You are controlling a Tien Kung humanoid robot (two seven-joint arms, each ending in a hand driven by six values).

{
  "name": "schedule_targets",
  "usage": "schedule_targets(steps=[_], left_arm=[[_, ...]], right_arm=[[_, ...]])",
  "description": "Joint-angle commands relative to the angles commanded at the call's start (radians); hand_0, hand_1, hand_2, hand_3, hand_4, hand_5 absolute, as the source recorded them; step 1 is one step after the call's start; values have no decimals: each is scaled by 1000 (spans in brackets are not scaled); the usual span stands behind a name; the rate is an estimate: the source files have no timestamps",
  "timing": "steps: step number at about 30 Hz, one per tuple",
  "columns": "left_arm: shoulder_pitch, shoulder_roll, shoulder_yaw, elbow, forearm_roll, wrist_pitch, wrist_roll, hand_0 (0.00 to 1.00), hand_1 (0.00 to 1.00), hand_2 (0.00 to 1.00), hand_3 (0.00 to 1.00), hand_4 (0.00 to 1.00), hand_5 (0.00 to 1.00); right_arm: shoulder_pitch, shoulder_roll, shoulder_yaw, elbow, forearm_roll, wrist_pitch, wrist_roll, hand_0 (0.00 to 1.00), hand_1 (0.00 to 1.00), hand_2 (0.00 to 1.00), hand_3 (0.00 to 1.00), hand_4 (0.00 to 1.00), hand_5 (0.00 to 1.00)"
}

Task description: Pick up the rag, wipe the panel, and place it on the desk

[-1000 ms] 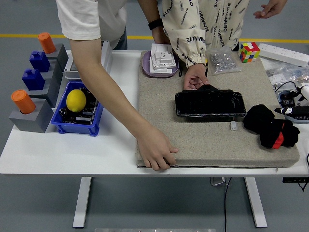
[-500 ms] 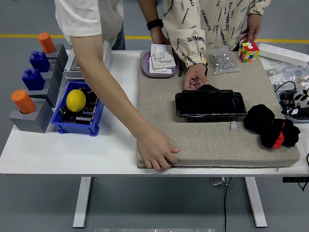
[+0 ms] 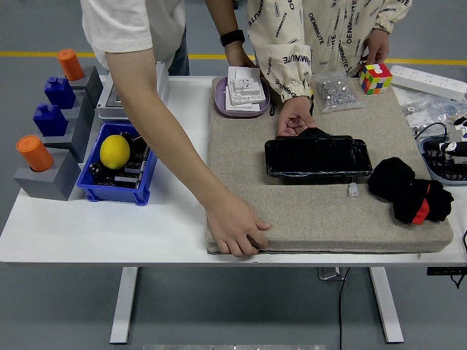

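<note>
- Head view: the rag (image 3: 410, 191), a crumpled black cloth with a red patch, lies on the grey mat (image 3: 306, 211) at its right end, just right of the panel (image 3: 317, 156).
- It looks soft and light, so it should bunch under a pinch; the raised upper fold seems the best place to take hold.
- The glossy black panel looks stiff and slippery.
- Only the right robot hand shows, at the right edge; the left is out of view, so the state of its fingers cannot be told.
- One person's hand (image 3: 235, 227) presses the mat's near left corner; another hand (image 3: 295, 115) touches the panel's far edge.
- A small white clip (image 3: 352, 189) lies between panel and rag.
- On the worktop (image 3: 102, 226) sit a blue bin (image 3: 117, 169) holding a yellow ball (image 3: 114, 151), and a colour cube (image 3: 376, 77).
</note>
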Motion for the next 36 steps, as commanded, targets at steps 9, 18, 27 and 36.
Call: schedule_targets(steps=[9, 18, 27, 36], left_arm=[[2, 2, -1, 0, 4, 0, 1, 643, 691, 733, 564, 592, 468], [-4, 0, 3, 0, 1, -1, -3, 643, 692, 733, 564, 592, 467], [-8, 0, 3, 0, 1, -1, -3, 643, 692, 733, 565, 592, 468], [-7, -2, 2, 0, 2, -2, -4, 643, 692, 733, 565, 593, 470]], right_arm=[[-30, -9, -77, 47, 370, 2, 42, 665, 625, 698, 697, 998, 680], [-81, -17, -52, 141, 575, 24, 27, 670, 630, 704, 701, 998, 681], [-124, -20, -46, 175, 518, 21, 29, 671, 631, 706, 701, 998, 689], [-152, -15, -50, 202, 409, 13, 22, 678, 631, 710, 703, 998, 686]])
